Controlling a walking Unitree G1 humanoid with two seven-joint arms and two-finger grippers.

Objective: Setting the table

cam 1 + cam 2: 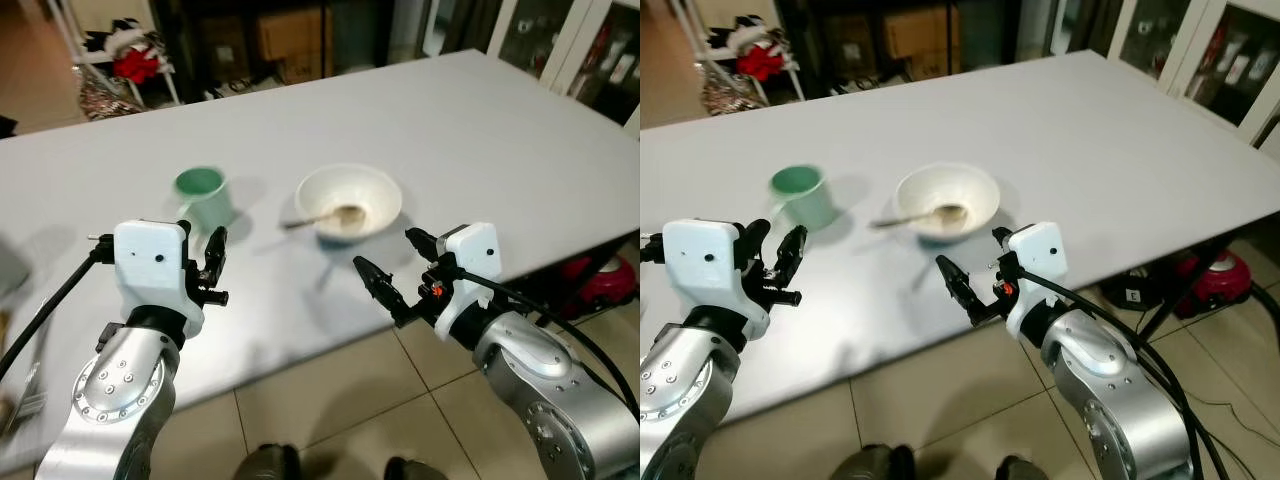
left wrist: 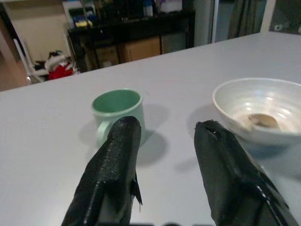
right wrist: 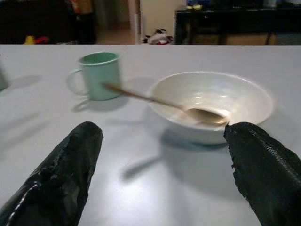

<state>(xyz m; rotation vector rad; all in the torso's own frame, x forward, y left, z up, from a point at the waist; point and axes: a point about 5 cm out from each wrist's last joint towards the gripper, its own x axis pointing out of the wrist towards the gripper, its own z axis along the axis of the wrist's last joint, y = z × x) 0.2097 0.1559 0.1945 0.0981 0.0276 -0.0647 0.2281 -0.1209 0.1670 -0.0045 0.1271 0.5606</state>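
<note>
1. Left eye view: grey table point(image 1: 470, 140) spans the scene, its near edge just ahead of both arms; robot stands at that edge, likely so both dishes are within reach.
2. White bowl point(image 1: 350, 200) sits near the near edge, roughly between the two arms; looks like the centre of a place setting.
3. Green mug point(image 1: 203, 196) stands upright to the bowl's left, close but apart, handle toward the robot's side; probably set there as the drink beside the bowl.
4. Spoon point(image 3: 162, 102) lies in the bowl, its head on the bottom, handle leaning over the rim toward the mug; bowl wall props it.
5. Left gripper point(image 1: 205, 265) hovers over the table just short of the mug, fingers parted, holding nothing; lined up with the mug, maybe for a grasp.
6. Right gripper point(image 1: 398, 270) hovers near the table edge, just short of the bowl, fingers spread wide and empty; the spread seems suited to the bowl's rim.
</note>
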